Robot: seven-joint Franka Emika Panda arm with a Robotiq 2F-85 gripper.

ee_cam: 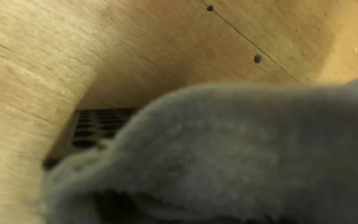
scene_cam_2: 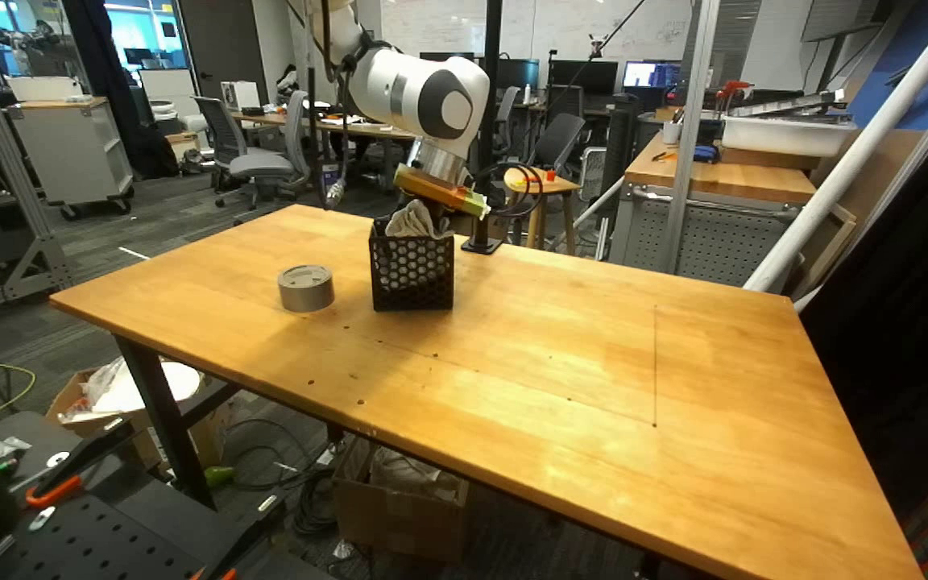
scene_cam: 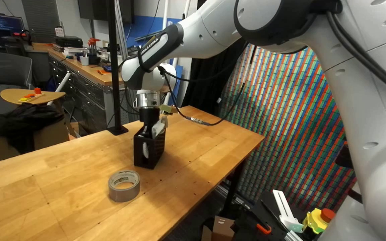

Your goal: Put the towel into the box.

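Observation:
The black box (scene_cam: 148,150) stands upright on the table, with honeycomb side walls that show in an exterior view (scene_cam_2: 412,274). The grey towel (scene_cam_2: 416,221) is bunched in the box's opening, with part sticking out above the rim. Some light cloth shows through the slot in the box's end wall. The towel (ee_cam: 216,149) fills much of the wrist view, close to the camera, and covers most of the box (ee_cam: 98,124). My gripper (scene_cam: 148,131) points down into the box's opening beside the towel. Its fingertips are hidden by box and towel, so its opening does not show.
A roll of grey tape (scene_cam: 124,190) lies on the wooden table (scene_cam: 72,174) near the box; it also shows in an exterior view (scene_cam_2: 306,288). A black post (scene_cam: 114,83) stands at the table's edge behind the box. A cable (scene_cam: 209,123) hangs from the arm.

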